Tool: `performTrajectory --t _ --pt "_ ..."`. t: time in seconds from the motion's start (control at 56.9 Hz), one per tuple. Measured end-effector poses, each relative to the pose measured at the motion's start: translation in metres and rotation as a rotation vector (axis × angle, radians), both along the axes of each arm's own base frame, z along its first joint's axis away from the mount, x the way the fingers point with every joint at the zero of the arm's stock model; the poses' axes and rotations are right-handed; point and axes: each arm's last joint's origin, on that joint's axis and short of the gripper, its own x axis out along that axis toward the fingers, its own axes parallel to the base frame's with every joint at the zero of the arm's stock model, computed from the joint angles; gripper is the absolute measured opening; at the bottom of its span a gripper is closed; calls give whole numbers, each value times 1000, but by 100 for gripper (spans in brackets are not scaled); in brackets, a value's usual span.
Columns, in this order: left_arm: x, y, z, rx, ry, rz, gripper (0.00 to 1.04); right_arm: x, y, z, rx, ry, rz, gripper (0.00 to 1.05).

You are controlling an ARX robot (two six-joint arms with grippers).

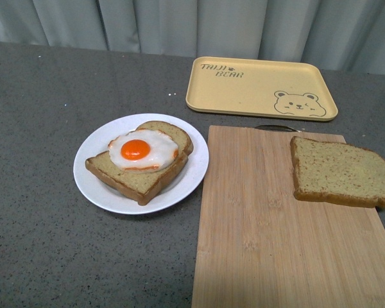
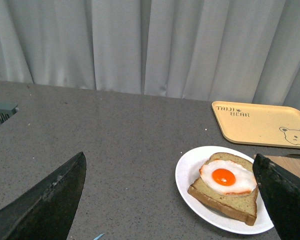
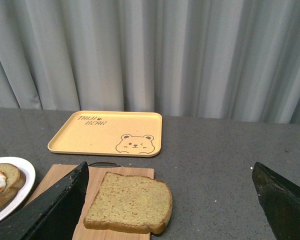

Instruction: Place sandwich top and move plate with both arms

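The sandwich top [image 1: 342, 172], a plain tan speckled slice, lies flat at the far right corner of a wooden cutting board [image 1: 269, 231]. In the right wrist view the same slice [image 3: 130, 202] sits ahead of my open right gripper [image 3: 170, 200], between its wide-spread fingers [image 3: 55, 210] and apart from them. The round white plate [image 1: 93, 186] stands left of the board, carrying a slice with a fried egg [image 1: 141, 152]. My left gripper [image 2: 170, 200] is open above the table, with the plate [image 2: 187, 175] ahead of it toward one finger. Neither arm shows in the front view.
A yellow bear-printed tray [image 1: 260, 86] rests behind the board, near a grey curtain. The board's near end reaches the table's front edge. A thin dark handle [image 1: 274, 128] peeks out at the board's far edge. Grey tabletop [image 1: 38, 244] spreads left of the plate.
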Motion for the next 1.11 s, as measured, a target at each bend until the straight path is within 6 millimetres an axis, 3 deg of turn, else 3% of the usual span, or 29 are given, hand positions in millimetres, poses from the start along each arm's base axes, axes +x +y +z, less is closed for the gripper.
performTrajectory --t 1.108 --pt "0 0 0 0 0 0 98 0 0 0 0 0 0 95"
